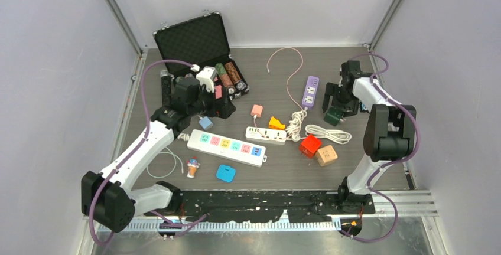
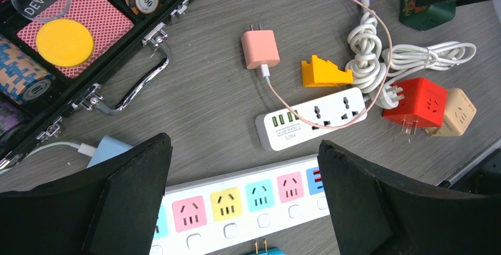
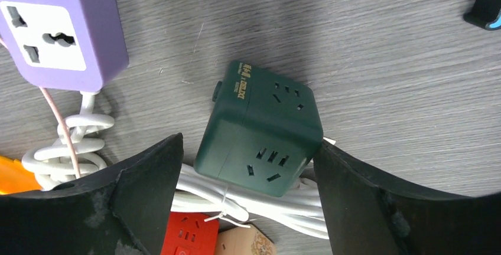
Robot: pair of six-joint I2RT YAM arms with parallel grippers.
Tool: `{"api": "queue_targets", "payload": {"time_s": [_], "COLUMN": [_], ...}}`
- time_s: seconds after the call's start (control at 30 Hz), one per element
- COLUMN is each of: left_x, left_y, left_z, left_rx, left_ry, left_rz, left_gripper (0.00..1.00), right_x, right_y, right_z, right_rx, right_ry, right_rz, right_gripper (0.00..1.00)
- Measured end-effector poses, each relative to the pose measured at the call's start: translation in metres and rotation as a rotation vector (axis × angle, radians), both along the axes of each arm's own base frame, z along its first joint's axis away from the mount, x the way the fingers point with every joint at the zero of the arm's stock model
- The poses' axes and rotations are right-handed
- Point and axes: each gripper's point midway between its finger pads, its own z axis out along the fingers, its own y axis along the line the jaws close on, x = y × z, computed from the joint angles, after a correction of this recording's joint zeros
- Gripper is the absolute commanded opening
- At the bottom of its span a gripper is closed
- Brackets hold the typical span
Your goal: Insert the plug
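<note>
A dark green cube socket lies just behind a white coiled cord, between the wide-apart fingers of my right gripper. The right finger's pad sits against the cube's corner; the left finger stands off it. From above, this gripper hovers over the green cube at the right. My left gripper is open and empty above the long white power strip with coloured sockets. A blue plug shows its two prongs just below the strip. A pink charger with its pink cable lies further off.
A small white strip, yellow block, purple strip, red cube and tan cube crowd the middle. An open black case of poker chips stands back left. A toy figure lies front left.
</note>
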Motion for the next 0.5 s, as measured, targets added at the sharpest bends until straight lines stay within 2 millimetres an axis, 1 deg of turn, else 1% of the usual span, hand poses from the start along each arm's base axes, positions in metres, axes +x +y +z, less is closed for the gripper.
{"api": "queue_targets", "payload": {"time_s": [0.1,0.17,0.2,0.23,0.27,0.33,0.4,0.5], "left_x": [0.000,0.000,0.000,0.000,0.000,0.000,0.000,0.000], "left_y": [0.000,0.000,0.000,0.000,0.000,0.000,0.000,0.000], "left_z": [0.000,0.000,0.000,0.000,0.000,0.000,0.000,0.000], "left_rx": [0.000,0.000,0.000,0.000,0.000,0.000,-0.001,-0.002], "left_ry": [0.000,0.000,0.000,0.000,0.000,0.000,0.000,0.000], "left_rz": [0.000,0.000,0.001,0.001,0.001,0.001,0.001,0.002], "left_gripper": [0.93,0.93,0.93,0.93,0.93,0.93,0.93,0.94], "right_x": [-0.001,-0.005,-0.006,-0.005,-0.005,-0.003,-0.002,0.001], "right_y": [-0.001,-0.001,-0.003,-0.003,-0.004,-0.006,-0.004,0.004], "right_z": [-0.007,-0.013,-0.015,-0.015,-0.015,-0.014,-0.013,-0.010], "right_rx": [-0.019,-0.034,-0.046,-0.054,-0.062,-0.074,-0.070,-0.033], "right_ry": [0.021,0.041,0.046,0.045,0.044,0.035,0.028,0.010], "right_rz": [-0.043,-0.069,-0.080,-0.093,-0.103,-0.118,-0.130,-0.119], "right_gripper": [0.77,0.69,0.61,0.55,0.46,0.36,0.30,0.29]}}
